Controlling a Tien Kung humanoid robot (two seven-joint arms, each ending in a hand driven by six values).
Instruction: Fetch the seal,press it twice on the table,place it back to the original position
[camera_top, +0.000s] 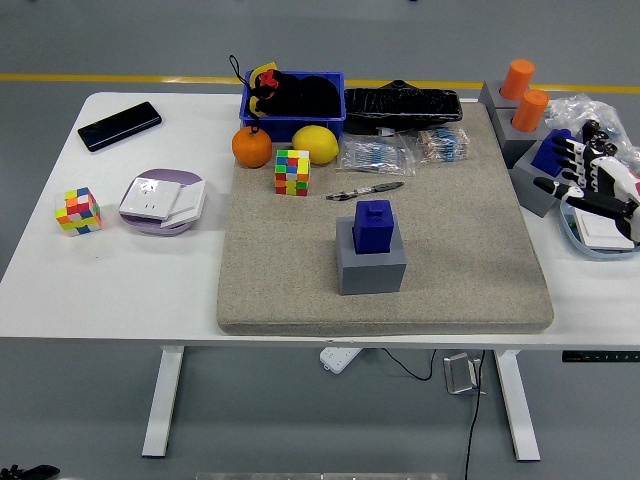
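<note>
A: Where is the seal?

B: The dark blue block-shaped seal (374, 225) stands upright on top of the grey square holder (370, 267), roughly in the middle of the beige felt mat (300, 290) that covers the right half of the white worktop (110, 280). Nothing is touching it.

A: And the hand?

B: The right hand (590, 180), black and white with red trim, is at the worktop's right edge, well apart from the seal. Its fingers are spread and loose and it holds nothing. It hangs over the clutter there, near a second grey holder with a blue stamp (548, 152) and a pale blue tray (600, 240). Of the left hand only the black fingertips are to be seen, at the bottom left corner of the view.

A: Why would the seal be sitting like that?

B: I'd judge the grey holder is its home spot, since it keeps the stamping face off the mat and the top clear for a grasp from above or the sides. Whether the pressing is done or not begun, I cannot tell from this.

A: Anything in the way?

B: A black pen (364, 190) lies just behind the holder toward the far edge, and a multicoloured puzzle cube (293, 171) stands further left. The mat toward the near edge and right of the holder is bare, which looks the sensible place for pressing
</note>
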